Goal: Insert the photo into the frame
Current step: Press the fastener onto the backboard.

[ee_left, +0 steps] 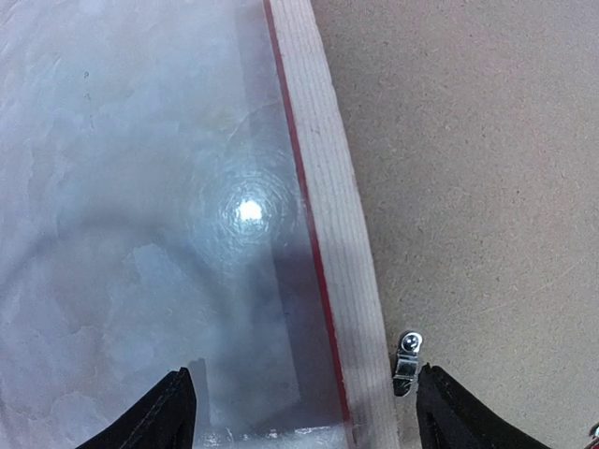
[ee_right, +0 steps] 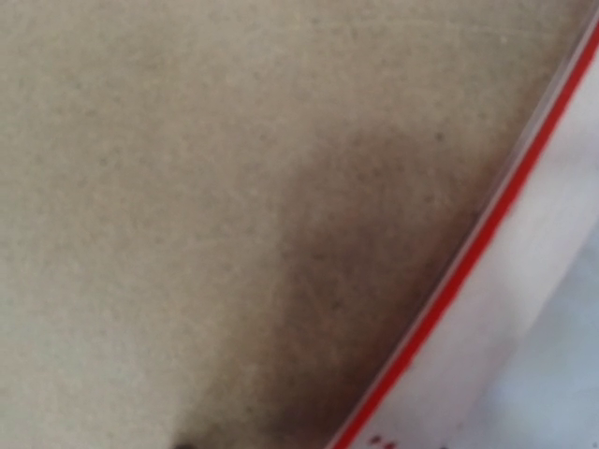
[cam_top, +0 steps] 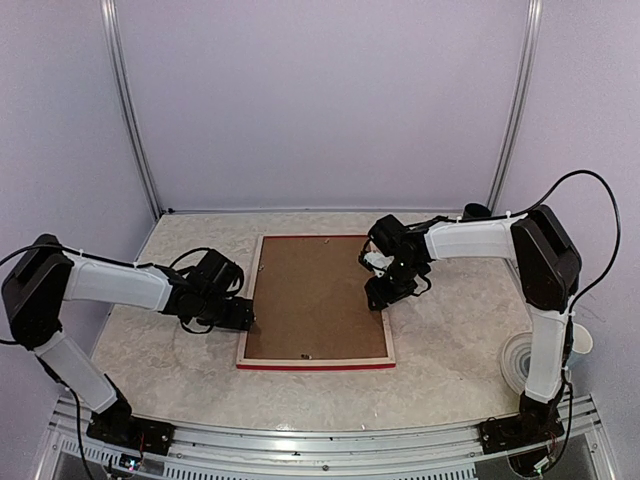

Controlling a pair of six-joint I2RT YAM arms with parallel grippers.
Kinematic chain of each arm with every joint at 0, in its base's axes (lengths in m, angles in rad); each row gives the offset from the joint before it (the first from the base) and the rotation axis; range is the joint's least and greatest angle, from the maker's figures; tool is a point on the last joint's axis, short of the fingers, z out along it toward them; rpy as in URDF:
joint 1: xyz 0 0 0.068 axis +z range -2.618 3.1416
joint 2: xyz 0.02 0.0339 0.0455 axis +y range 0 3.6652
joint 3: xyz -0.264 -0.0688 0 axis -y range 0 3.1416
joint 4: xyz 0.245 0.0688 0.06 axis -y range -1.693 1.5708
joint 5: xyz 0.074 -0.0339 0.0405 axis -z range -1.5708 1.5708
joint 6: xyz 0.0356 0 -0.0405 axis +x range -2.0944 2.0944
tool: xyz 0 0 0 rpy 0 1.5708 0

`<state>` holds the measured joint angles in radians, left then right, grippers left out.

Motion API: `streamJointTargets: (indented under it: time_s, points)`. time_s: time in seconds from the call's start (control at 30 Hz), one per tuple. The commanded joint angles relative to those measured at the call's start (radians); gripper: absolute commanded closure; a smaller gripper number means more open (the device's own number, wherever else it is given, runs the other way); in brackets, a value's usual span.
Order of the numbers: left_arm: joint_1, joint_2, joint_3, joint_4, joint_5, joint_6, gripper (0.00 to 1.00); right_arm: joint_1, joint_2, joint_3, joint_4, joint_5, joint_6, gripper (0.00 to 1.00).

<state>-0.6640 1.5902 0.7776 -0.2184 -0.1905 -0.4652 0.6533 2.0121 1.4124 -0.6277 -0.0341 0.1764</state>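
The frame (cam_top: 316,362) lies face down in the middle of the table, red outside with pale wooden rails, and a brown hardboard panel (cam_top: 315,300) fills its back. The photo is hidden. My left gripper (cam_top: 240,315) sits low at the frame's left rail. In the left wrist view it (ee_left: 304,416) is open, with one fingertip (ee_left: 173,412) over the table and the other over the panel, astride the pale rail (ee_left: 328,187). A small metal clip (ee_left: 408,360) sits on the panel beside that rail. My right gripper (cam_top: 385,290) hangs over the right rail. Its wrist view shows only the panel (ee_right: 187,187), the red edge (ee_right: 487,243) and a pale surface beyond it, not its fingers.
A white round object (cam_top: 525,360) sits on the table at the right, by the right arm's base. A dark object (cam_top: 477,211) stands at the back right corner. Pale enclosure walls close off the back and sides.
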Motion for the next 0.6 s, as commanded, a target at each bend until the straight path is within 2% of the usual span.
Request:
streamJointTargets:
  time_s: [0.0, 0.57]
  points:
    - [-0.008, -0.022, 0.041, 0.002, 0.006, 0.017, 0.19, 0.001, 0.004, -0.008, -0.009, -0.013, -0.001, 0.47]
    - [-0.006, 0.055, 0.041, -0.024, 0.007, 0.004, 0.2, 0.001, 0.0, -0.017, -0.002, -0.013, 0.001, 0.47]
